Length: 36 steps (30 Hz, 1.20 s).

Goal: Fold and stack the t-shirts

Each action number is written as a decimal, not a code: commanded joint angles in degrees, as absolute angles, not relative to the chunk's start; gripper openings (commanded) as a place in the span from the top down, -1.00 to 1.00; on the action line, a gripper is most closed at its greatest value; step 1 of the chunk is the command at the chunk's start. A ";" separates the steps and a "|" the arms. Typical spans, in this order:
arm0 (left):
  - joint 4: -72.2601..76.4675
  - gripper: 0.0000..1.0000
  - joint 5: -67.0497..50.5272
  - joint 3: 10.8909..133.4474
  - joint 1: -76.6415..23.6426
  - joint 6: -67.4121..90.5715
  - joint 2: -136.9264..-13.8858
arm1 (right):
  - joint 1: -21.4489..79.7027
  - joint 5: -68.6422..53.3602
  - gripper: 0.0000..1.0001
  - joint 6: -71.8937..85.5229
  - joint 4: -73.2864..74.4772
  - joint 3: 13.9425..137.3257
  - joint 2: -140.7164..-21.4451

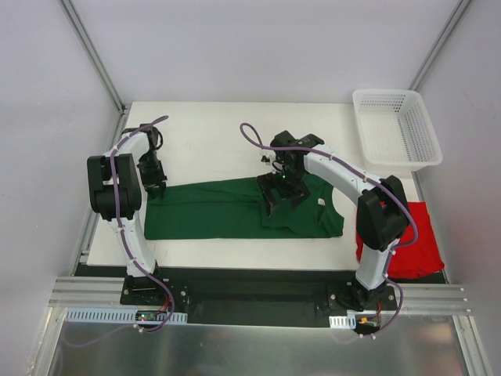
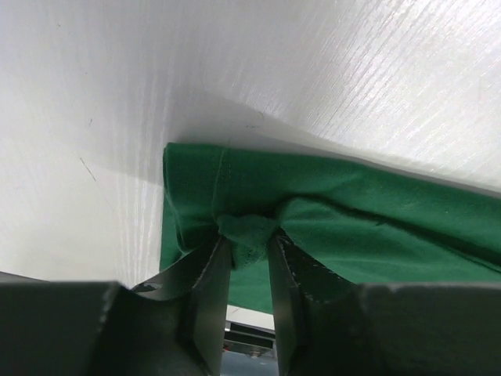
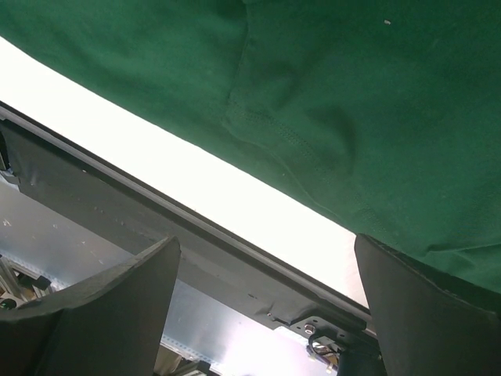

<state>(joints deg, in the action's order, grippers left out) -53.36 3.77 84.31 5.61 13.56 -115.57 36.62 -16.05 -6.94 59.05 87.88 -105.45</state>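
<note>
Supervisor: Where is your left gripper (image 2: 249, 244) on the cloth?

Operator: I have it pinching the green t-shirt (image 2: 352, 227). A small knot of fabric is squeezed between its two fingers (image 2: 207, 290), right at the tips and just beside the stitched hem at the shirt's corner. From there the shirt runs off to that gripper's right, lying on the white table (image 2: 117, 94).

Supervisor: And the other side?

Operator: My right gripper (image 3: 266, 258) is spread wide with nothing between its fingers. The green cloth lies ahead of its tips, a seam showing just beyond them. One finger (image 3: 423, 313) seems to brush the shirt's edge, though I can't be sure from that wrist camera. From overhead it sits low over the shirt, toward the collar end.

Supervisor: Anything else near your tools?

Operator: A red t-shirt (image 1: 411, 247) lies bunched beside the right arm's base, behind and outboard of that gripper. A white basket (image 1: 395, 125) stands beyond it on the same side, well apart from both grippers
</note>
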 commanded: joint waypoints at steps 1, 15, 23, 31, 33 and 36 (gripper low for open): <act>-55.19 0.55 5.27 83.15 5.28 13.62 -112.50 | 36.47 -17.67 -0.92 -7.91 60.56 90.00 -105.64; -55.63 0.62 3.69 82.09 5.19 15.56 -108.02 | 36.47 -17.93 -0.92 -8.88 61.35 90.70 -106.70; -55.81 1.00 2.99 80.60 5.10 15.82 -106.00 | 36.47 -18.19 -0.92 -9.05 61.61 91.14 -107.84; -55.90 1.00 2.46 75.07 4.31 17.23 -102.04 | 36.39 -18.28 -0.92 -9.40 61.52 90.79 -108.46; -55.81 1.00 2.37 73.75 4.13 17.75 -100.46 | 36.39 -18.37 -0.92 -9.32 61.61 90.70 -108.54; -55.72 1.00 1.85 71.46 3.96 18.37 -98.44 | 36.39 -18.46 -0.92 -9.49 61.61 90.44 -108.72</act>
<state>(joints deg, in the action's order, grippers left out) -53.84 3.07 73.71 4.47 16.60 -103.09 36.60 -17.39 -8.32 59.90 88.82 -108.51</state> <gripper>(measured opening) 0.022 0.960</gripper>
